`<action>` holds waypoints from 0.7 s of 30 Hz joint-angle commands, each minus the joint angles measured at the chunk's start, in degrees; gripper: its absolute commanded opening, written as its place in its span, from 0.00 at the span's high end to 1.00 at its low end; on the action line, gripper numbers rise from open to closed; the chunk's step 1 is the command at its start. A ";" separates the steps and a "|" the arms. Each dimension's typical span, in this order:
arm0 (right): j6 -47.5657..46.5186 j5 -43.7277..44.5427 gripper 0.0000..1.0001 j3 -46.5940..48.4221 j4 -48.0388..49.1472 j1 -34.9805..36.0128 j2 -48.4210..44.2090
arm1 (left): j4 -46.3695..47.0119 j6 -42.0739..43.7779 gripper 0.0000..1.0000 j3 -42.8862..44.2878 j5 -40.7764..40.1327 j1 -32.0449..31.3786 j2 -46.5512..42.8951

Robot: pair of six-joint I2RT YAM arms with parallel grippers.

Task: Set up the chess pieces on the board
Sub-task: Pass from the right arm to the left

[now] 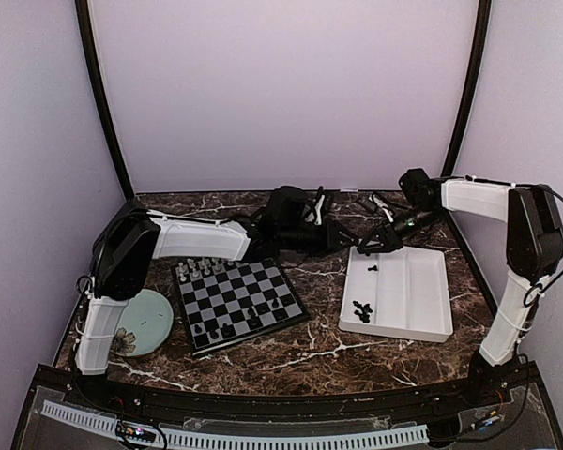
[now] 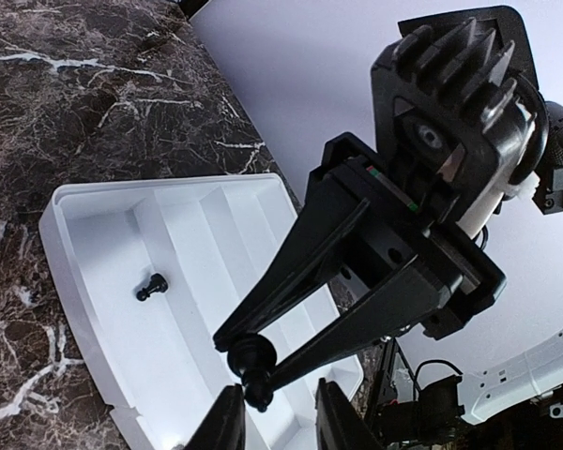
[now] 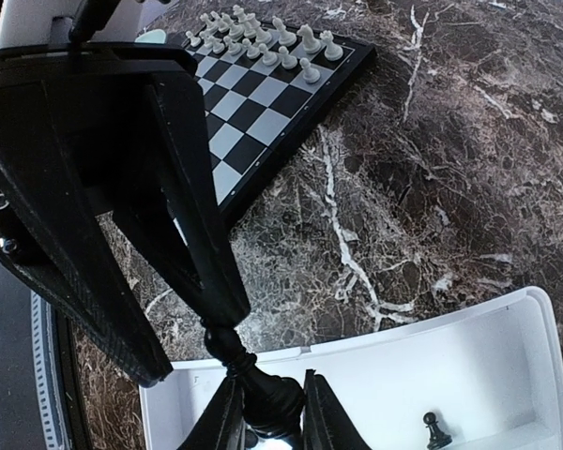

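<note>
Right wrist view: a black chess piece [image 3: 263, 401] stood upright between the jaws of the right arm [image 1: 479, 199], which were clenched on its wide lower body. The piece hung above a corner of the white tray [image 3: 469, 366]; the top external view placed that corner at the tray's far left.

The left arm [image 1: 197, 239] reached across from the other side. Its long black fingers [image 3: 195, 225] pointed down at the piece's head, one tip right at the head and the other standing off. The left jaws were therefore apart and released, not grasping anything. In the left wrist view the piece sat pinched at the tips of the right arm's fingers, its lower end just at the gap between the left arm's own fingertips [image 2: 223, 422], with white tray showing on either side.

A lone black piece [image 3: 435, 433] sat in the tray's left compartment. A cluster of black pieces [image 1: 361, 311] lay nearer the front of the same compartment.

The board [image 1: 239, 300] lay on the marble surface [image 3: 432, 169] left of the tray, apart from it and turned at an angle. White pieces [image 3: 263, 42] stood in rows along its far-left edge. A few black chessmen [image 1: 263, 309] stood on squares along its near-right edge. A pale-green plate [image 1: 150, 323] lay just beside the board's left side, partly behind the left arm's lower link.
</note>
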 commanded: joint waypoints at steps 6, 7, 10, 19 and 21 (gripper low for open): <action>0.69 -0.91 0.76 -0.77 0.92 -0.34 -2.85 | 1.47 -1.53 0.80 3.85 2.96 0.18 1.73; 0.69 -0.91 0.76 -0.70 0.90 -0.33 -2.82 | 1.34 -1.61 0.81 3.88 3.02 0.22 1.78; 0.63 -0.92 0.76 -0.68 0.79 -0.33 -2.83 | 0.53 -1.77 0.81 4.69 2.72 0.21 2.34; -0.16 -0.23 0.76 -0.83 -0.14 -0.33 -2.97 | -0.49 -2.41 0.78 5.31 0.88 0.35 2.95; -0.28 0.00 0.76 -0.94 -0.19 -0.33 -3.14 | -0.30 -2.66 0.83 5.25 0.73 0.40 3.01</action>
